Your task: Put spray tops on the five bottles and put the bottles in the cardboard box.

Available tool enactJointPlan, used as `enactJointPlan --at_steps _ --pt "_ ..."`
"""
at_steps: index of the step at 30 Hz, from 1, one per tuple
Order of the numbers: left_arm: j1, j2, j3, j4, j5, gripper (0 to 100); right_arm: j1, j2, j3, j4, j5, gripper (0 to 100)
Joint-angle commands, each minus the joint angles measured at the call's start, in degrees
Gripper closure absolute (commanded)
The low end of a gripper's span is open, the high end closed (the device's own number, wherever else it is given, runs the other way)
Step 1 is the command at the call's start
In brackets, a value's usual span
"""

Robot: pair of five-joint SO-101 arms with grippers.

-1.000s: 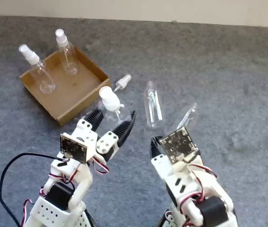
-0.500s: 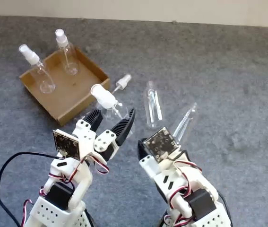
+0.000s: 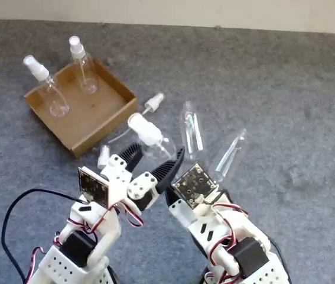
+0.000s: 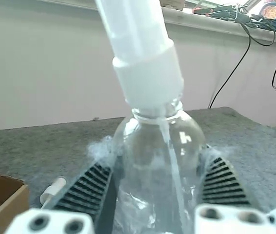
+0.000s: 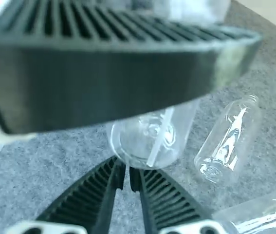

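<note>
The right gripper (image 5: pixel 127 169) is nearest. Its two black fingers are drawn almost together, with only a thin slit between them and nothing held. Its tips point at the base of a clear bottle (image 3: pixel 157 148) that is raised off the grey mat (image 3: pixel 285 89).

The left gripper (image 3: pixel 156 155) clamps that bottle, one ribbed finger pressed to each side of the body. One of these fingers crosses close in front of the right wrist camera. A white spray top (image 3: pixel 145 129) sits on the bottle's neck, tilted, and its thin tube runs down inside. A small white piece (image 3: pixel 103 157) lies on the mat just beside the left gripper; I cannot tell what it is.

Just past the grippers two open bottles lie on their sides on the mat, near each other but apart. One (image 3: pixel 191 135) is close to the held bottle and the other (image 3: pixel 229 155) is to its right. Beyond them a loose spray top (image 3: pixel 153 103) lies just off the corner of the cardboard box (image 3: pixel 90 115).

Farthest off, in the box, two bottles stand leaning, each with a spray top on. One (image 3: pixel 55 97) is at the left side and one (image 3: pixel 85 74) is at the far corner.
</note>
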Motion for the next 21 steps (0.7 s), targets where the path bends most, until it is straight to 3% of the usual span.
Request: enactJointPlan --at_steps 1,9,15,21 --pt "3.2 -0.7 0.6 -1.3 0.8 94 -0.4 -0.7 -0.6 -1.2 0.1 99.3" --pt "3.5 -0.7 0.5 -1.3 0.9 94 -0.1 -0.7 -0.1 -1.5 0.3 99.3" --pt "3.5 -0.7 0.5 -1.3 0.9 94 5.5 -0.7 -0.1 -1.6 0.2 99.3" --pt "3.5 -0.7 0.5 -1.3 0.9 94 6.5 -0.7 0.7 -3.8 0.4 99.3"
